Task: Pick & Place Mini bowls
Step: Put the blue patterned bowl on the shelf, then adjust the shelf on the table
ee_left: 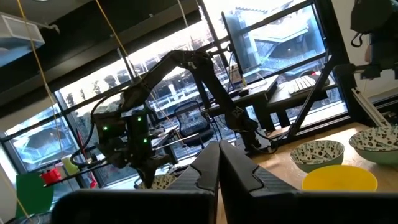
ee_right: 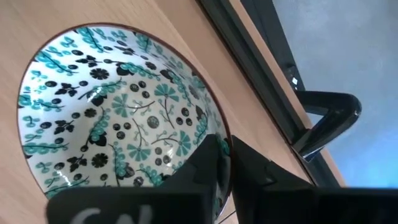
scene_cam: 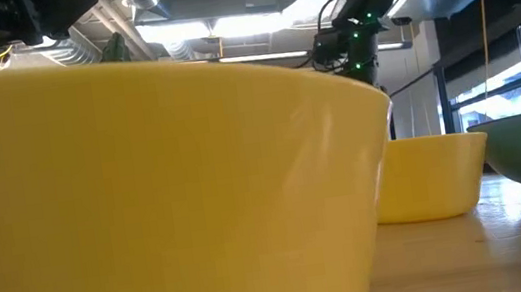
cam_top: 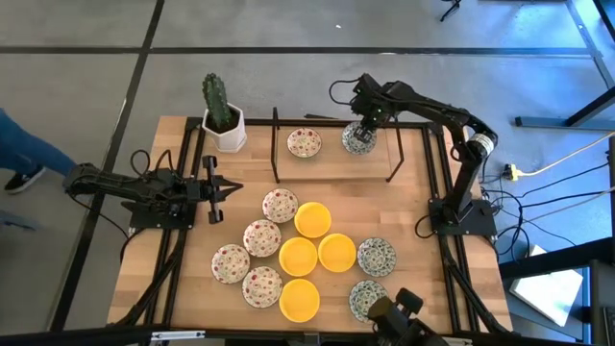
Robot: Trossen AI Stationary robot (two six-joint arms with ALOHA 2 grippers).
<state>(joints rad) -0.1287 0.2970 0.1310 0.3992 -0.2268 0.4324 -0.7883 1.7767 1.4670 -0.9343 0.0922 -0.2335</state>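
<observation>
The right end effector (cam_top: 359, 135) is well above the tabletop, at the green-patterned bowl (cam_top: 358, 140) at the far side of the desk (cam_top: 413, 202), beside a red-speckled bowl (cam_top: 305, 143) under a black frame (cam_top: 336, 123); in the right wrist view its two fingers (ee_right: 208, 165) pinch the bowl's rim (ee_right: 222, 138) with only a narrow gap between them, one inside and one outside the wall. The left end effector (cam_top: 213, 189) rests at the desk's left edge, fingers pressed together, holding nothing. The other mini bowls (cam_top: 298, 255) cluster at the near middle: yellow, red-speckled and green-patterned, several touching. These bowls look glazed and rigid, so probably slick, light and chippable. A rim pinch is the natural hold, square to the wall; set down gently, since a tilted bowl could slide or clink against its neighbour.
</observation>
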